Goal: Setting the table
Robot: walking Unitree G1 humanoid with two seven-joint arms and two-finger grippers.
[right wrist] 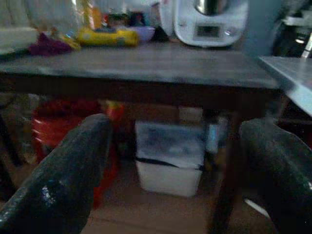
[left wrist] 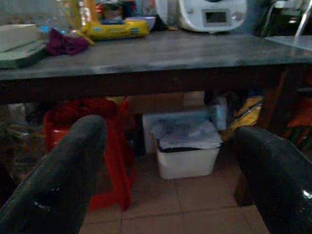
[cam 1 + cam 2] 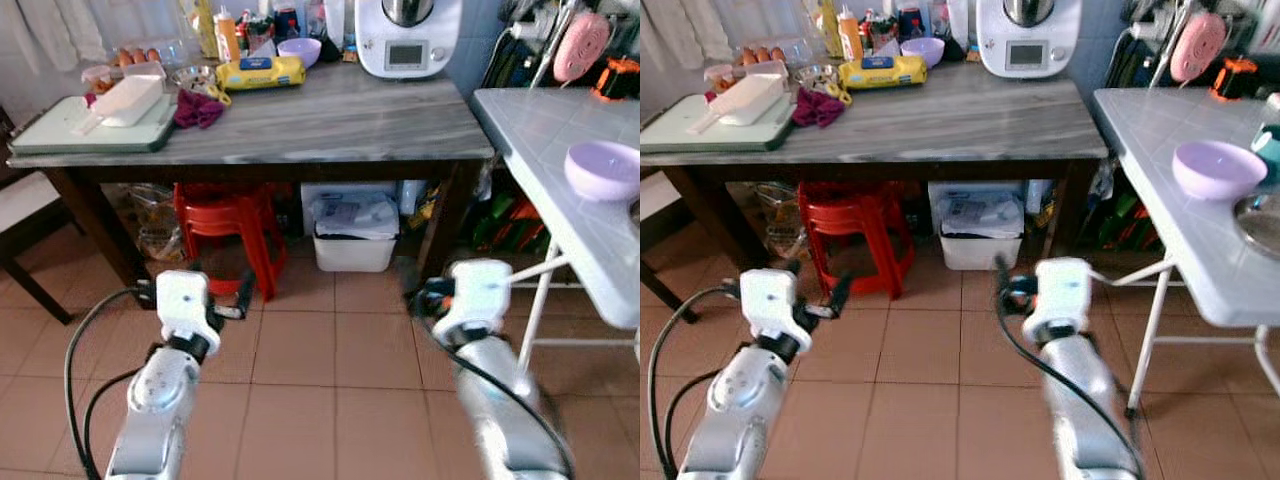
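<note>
A lilac bowl [image 3: 603,168] stands on the white folding table [image 3: 540,130] at the right, beside a metal plate [image 3: 1262,222] and a teal cup [image 3: 1270,150] at the frame edge. A second lilac bowl [image 3: 299,50] sits at the back of the grey-topped table [image 3: 330,130]. Both arms are held low over the tiled floor, pointing at that table. My left gripper [image 2: 168,180] is open with nothing between its fingers [image 2: 58,180]. My right gripper [image 1: 175,180] is open and holds nothing either.
Under the grey table stand a red plastic stool [image 3: 225,225] and a white lidded bin [image 3: 352,235]. On top are a white appliance [image 3: 405,35], a yellow package [image 3: 260,72], a magenta cloth [image 3: 198,108] and a green board [image 3: 90,135]. A chair [image 3: 20,220] stands at the left.
</note>
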